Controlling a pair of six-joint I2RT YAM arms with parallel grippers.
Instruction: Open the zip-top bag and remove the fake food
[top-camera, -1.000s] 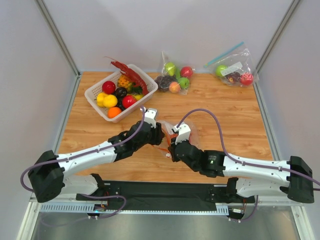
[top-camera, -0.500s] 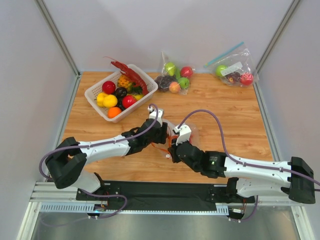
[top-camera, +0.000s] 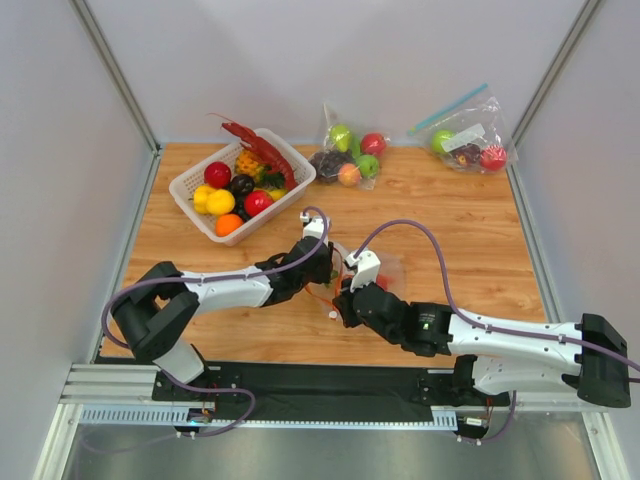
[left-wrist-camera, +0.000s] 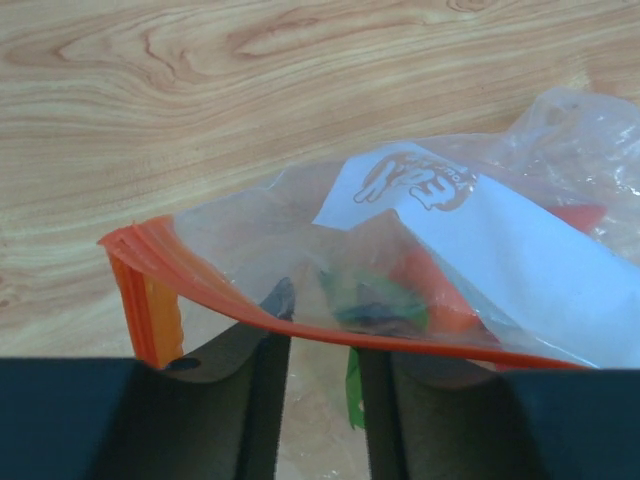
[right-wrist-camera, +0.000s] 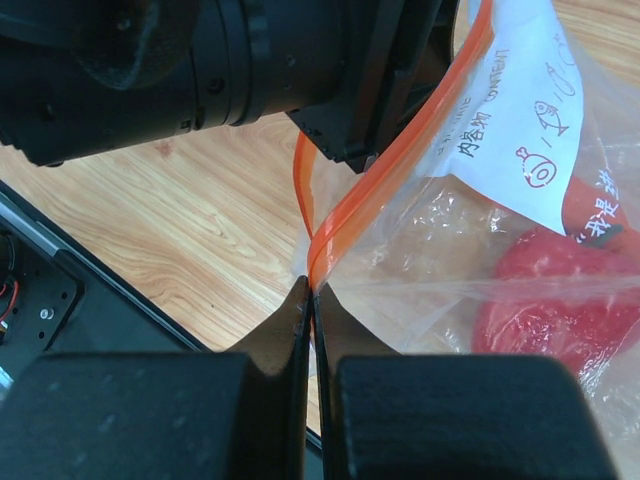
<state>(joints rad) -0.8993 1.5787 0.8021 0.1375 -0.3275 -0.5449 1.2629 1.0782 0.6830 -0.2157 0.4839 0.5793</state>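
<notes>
Clear soft plastic zip-top bag (left-wrist-camera: 300, 235), orange-red zip strip (left-wrist-camera: 160, 245), white printed label (left-wrist-camera: 490, 235); mouth part open. Inside: glossy red piece (right-wrist-camera: 560, 300), orange carrot w/ green top (left-wrist-camera: 440, 305). Bag at mid-bench toward near edge, betw. both arms. R gripper (right-wrist-camera: 312, 295) pinched tight on strip corner. L gripper (left-wrist-camera: 325, 305) jaws apart at bag mouth, strip lying across them. Light wood bench top (top-camera: 470, 225); white slotted basket (top-camera: 192, 212) at far-left corner. Pale grey walls (top-camera: 300, 60), metal posts (top-camera: 115, 75).
</notes>
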